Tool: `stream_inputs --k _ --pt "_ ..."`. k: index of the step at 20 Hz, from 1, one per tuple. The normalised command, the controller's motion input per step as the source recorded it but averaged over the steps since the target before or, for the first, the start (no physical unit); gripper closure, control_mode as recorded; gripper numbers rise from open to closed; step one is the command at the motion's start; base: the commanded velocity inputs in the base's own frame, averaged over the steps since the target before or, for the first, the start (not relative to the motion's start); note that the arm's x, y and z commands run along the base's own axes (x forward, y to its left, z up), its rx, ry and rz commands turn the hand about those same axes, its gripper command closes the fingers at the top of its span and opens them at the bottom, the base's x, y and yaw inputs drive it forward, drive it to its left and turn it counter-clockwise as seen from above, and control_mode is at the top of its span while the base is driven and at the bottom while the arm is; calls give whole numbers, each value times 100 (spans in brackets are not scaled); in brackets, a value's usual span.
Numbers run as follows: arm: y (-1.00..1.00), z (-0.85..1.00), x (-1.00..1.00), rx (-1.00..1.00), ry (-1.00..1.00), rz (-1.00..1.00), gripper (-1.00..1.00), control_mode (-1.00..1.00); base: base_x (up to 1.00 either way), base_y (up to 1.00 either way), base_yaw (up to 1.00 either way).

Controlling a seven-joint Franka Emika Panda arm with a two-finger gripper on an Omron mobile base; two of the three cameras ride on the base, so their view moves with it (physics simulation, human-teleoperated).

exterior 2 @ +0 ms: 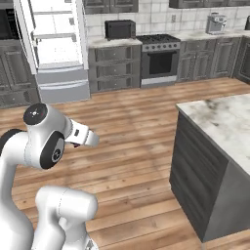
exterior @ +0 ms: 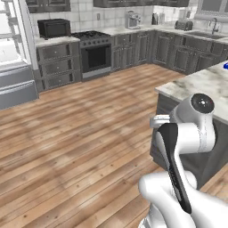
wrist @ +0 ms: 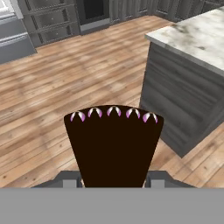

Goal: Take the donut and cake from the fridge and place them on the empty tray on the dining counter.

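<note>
Closest to my hand camera is the cake [wrist: 113, 146], a dark brown wedge with a row of small white-and-pink dollops along its wide top edge. It stands between my fingertips [wrist: 69, 180], whose grey tips flank its narrow lower end on either side, so my gripper [wrist: 113, 180] is closed on the slice and carrying it above the wooden floor [wrist: 65, 92].

Past the cake, to the right in the hand view, is the corner of the dining counter [wrist: 192, 37], its veined marble top over dark grey panels. The same corner appears to the right in the right base view [exterior 2: 219, 122], and in the left base view it lies just beyond my arm [exterior: 200, 84].

The fridge [exterior 2: 56, 46] stands across the floor at the far wall, well apart from me, with its white interior and shelves exposed and its grey bottom drawers below. Right of it along that wall are a black microwave [exterior 2: 120, 29] on the counter, then a stove [exterior 2: 158, 56] with a dark oven door. A coffee machine [exterior: 132, 20] sits further along, and a sink faucet [exterior: 214, 24] shows at the far right in the left base view.
</note>
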Motion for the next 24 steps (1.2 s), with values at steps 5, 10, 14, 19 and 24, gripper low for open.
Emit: stream_inputs --k 5,10,14,19,24 --pt "0 0 0 0 0 0 100 100 -16 -49 2" --pt "0 0 0 0 0 0 100 100 -13 -50 3" --pt "0 0 0 0 0 0 100 100 -18 -50 5" --pt "0 0 0 0 0 0 100 100 -28 -49 6" --pt "0 0 0 0 0 0 100 100 -33 -49 7"
